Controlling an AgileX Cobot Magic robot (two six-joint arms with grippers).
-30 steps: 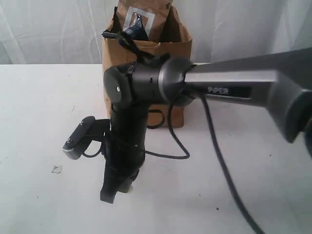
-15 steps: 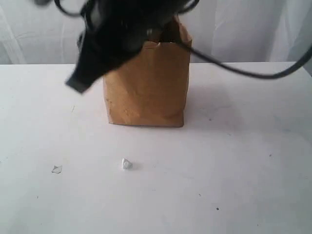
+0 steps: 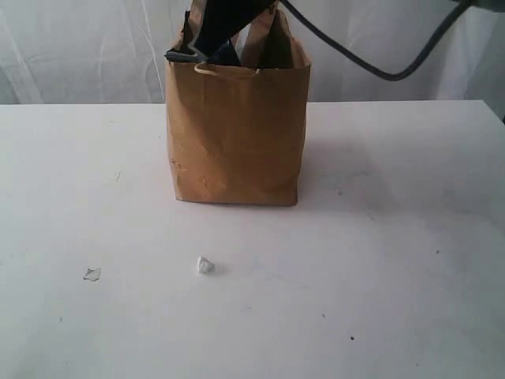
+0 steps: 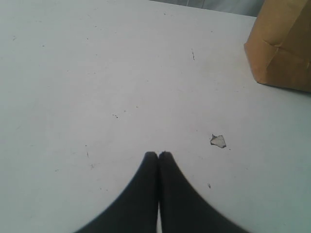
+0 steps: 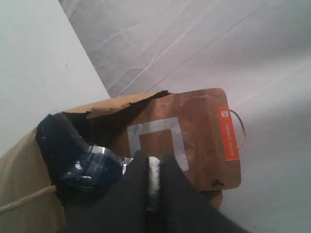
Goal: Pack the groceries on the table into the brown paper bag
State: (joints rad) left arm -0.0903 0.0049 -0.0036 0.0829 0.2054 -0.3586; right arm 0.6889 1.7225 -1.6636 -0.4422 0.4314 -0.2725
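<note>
One creased brown paper bag (image 3: pixel 237 134), white table (image 3: pixel 394 276)

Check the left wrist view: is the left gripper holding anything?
No, the left gripper is shut with nothing between its jaws, above the bare white table.

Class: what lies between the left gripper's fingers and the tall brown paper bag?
Left wrist view: between the left gripper and the creased brown paper bag, only white tabletop and one small pale scrap.
</note>
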